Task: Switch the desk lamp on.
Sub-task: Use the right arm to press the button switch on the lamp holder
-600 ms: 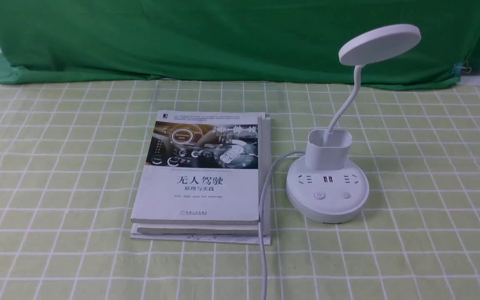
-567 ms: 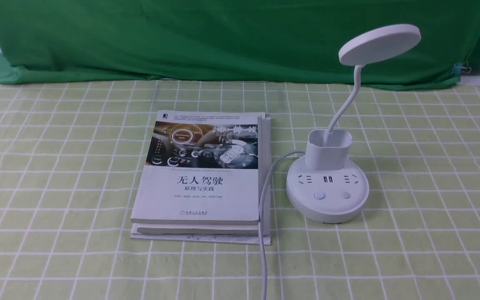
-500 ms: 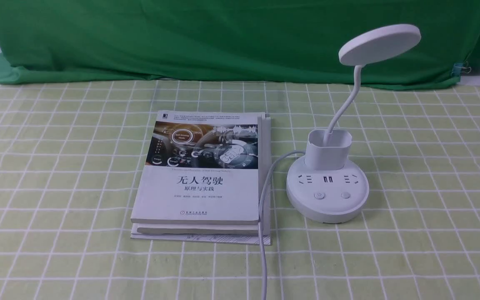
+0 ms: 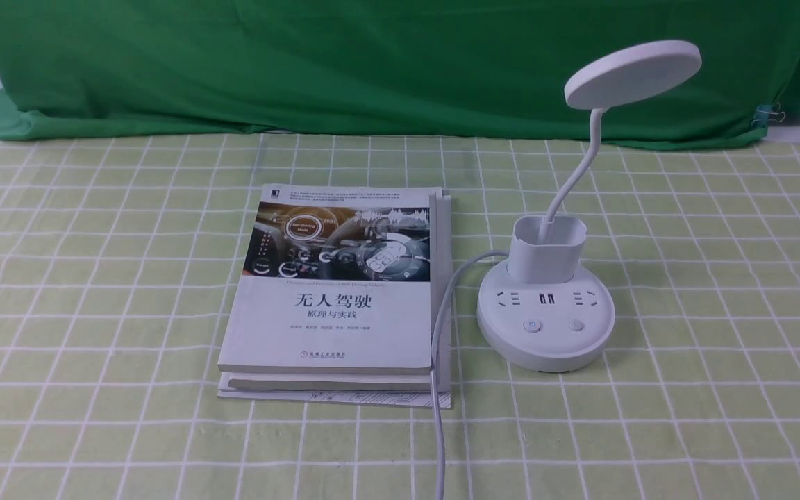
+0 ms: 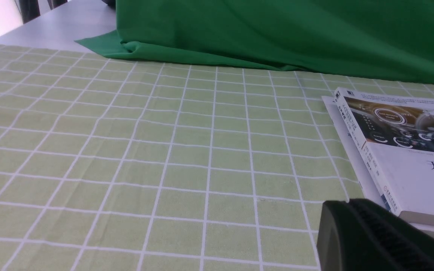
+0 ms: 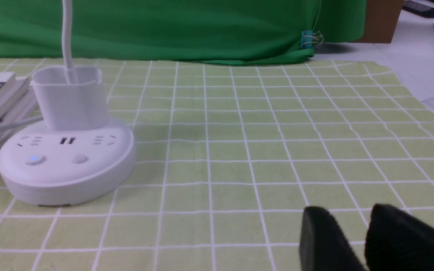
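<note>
A: Checking fast: where was the desk lamp (image 4: 547, 253)?
B: Upright on the checked cloth (image 4: 94, 278), just right of the book (image 4: 334, 298). My right gripper (image 6: 357, 223) hung parted, empty, apart from it; left gripper (image 5: 371, 233), shut, empty.

Front high — 2 wrists low (right shares lamp (image 4: 546, 253)).

White desk lamp (image 4: 549, 253) right of book (image 4: 334, 305); checked cloth (image 4: 94, 278)
</note>
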